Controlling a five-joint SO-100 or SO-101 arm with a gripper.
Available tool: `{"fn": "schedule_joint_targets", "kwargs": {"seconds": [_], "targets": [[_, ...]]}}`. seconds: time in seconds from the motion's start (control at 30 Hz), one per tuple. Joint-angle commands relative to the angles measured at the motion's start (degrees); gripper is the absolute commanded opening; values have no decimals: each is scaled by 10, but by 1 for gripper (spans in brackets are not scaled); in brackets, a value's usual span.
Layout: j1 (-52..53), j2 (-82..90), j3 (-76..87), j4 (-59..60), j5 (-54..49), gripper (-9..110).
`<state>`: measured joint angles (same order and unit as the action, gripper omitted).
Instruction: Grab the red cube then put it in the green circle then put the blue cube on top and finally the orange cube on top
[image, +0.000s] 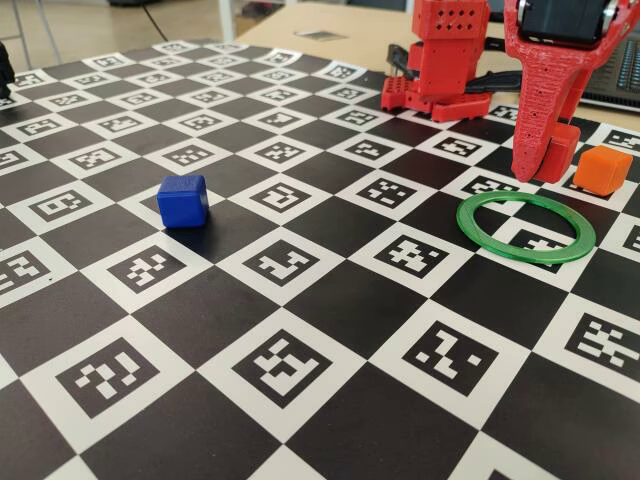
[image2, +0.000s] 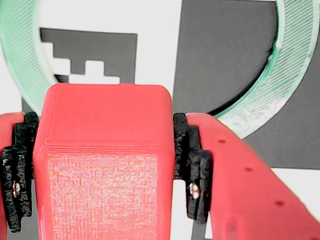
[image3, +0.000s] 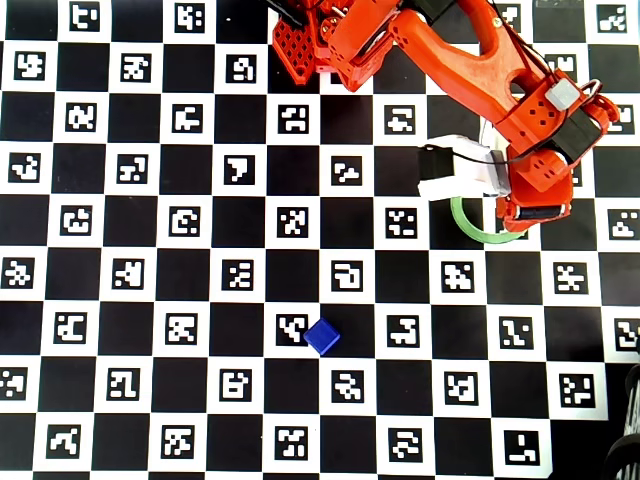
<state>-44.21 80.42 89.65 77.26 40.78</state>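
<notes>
Inspector: Gripper (image2: 102, 165) was clamped on the red cube (image2: 102, 145), poised at the far rim of the green circle (image: 526, 227), not yet over its hollow.

Clerk: Room around it?

Inspector: Orange cube (image: 602, 170) sat just beside; blue cube (image: 183, 200) lay well apart on the checkered board (image: 330, 300).

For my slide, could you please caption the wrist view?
Gripper shut on the red cube, held above the green circle on the checkered marker board.
</notes>
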Motion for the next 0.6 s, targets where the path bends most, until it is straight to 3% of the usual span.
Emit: {"fn": "schedule_joint_targets", "kwargs": {"seconds": [0.0,0.57], "targets": [[10,68,11,-24,-3,8],[17,96,142,-132,0,8]]}}
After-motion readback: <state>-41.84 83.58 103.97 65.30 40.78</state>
